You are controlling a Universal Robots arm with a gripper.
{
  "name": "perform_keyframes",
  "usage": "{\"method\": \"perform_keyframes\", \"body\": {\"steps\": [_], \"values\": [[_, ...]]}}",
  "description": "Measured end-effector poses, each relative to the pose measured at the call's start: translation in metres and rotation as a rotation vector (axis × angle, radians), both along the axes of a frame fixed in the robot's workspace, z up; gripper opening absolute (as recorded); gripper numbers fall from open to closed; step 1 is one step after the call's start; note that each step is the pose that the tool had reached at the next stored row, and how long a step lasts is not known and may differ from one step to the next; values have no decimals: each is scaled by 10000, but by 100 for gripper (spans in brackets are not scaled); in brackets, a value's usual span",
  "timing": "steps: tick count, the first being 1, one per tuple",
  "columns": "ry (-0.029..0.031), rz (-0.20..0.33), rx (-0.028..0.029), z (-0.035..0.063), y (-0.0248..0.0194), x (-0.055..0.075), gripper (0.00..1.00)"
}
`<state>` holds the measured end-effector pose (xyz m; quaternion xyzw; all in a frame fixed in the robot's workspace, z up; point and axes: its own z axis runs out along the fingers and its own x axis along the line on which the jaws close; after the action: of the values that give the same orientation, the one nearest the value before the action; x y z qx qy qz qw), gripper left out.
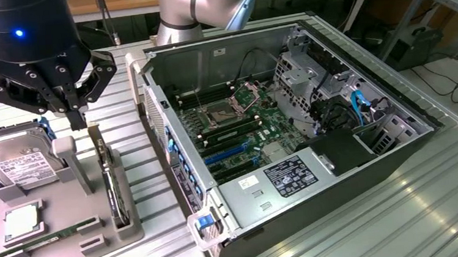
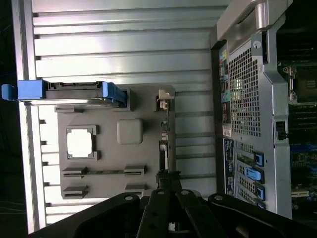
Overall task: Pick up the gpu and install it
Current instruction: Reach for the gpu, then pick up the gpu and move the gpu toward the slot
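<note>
1. The gpu [image 1: 111, 184] [image 2: 163, 144] stands on its long edge in a slot of the gray tray [image 1: 67, 255] [image 2: 106, 159]. It is at about 8 o'clock in the exterior view. Its silvery bracket end points toward 12 o'clock.
2. The gripper [image 1: 77, 122] [image 2: 168, 181] hangs over the card's middle, at about 11 o'clock from it in the exterior view. Its fingers are pressed together and grasp nothing. The tips do not touch the bracket.
3. From the gpu in the exterior view, the same tray carries:
   - the hard drive [image 1: 15, 162] [image 2: 69, 91] at 10 o'clock, tilted and seated in a blue carrier;
   - the processor [image 1: 22, 219] [image 2: 80, 143] at 8 o'clock, lying flat;
   - the green memory stick [image 1: 48, 239] [image 2: 104, 171] between 7 and 8 o'clock, lying in its own slot.
4. The computer case [image 1: 207, 59] [image 2: 247, 99] lies at 3 o'clock from the tray and just beside it. Its side is open and the motherboard is exposed.
5. Tray and case both rest on the ribbed metal table [image 1: 399, 213] [image 2: 124, 49].
</note>
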<state>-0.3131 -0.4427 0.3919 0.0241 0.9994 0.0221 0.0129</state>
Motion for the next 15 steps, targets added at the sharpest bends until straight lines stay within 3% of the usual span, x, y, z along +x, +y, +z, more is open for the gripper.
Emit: {"method": "perform_keyframes", "body": {"steps": [10, 11, 12, 15], "values": [[1, 1, 0, 0, 0, 0, 11], [2, 0, -11, -33, 2, 1, 60], [4, 0, -20, -67, 2, 2, 66], [46, 46, -36, -126, 1, 9, 66]]}}
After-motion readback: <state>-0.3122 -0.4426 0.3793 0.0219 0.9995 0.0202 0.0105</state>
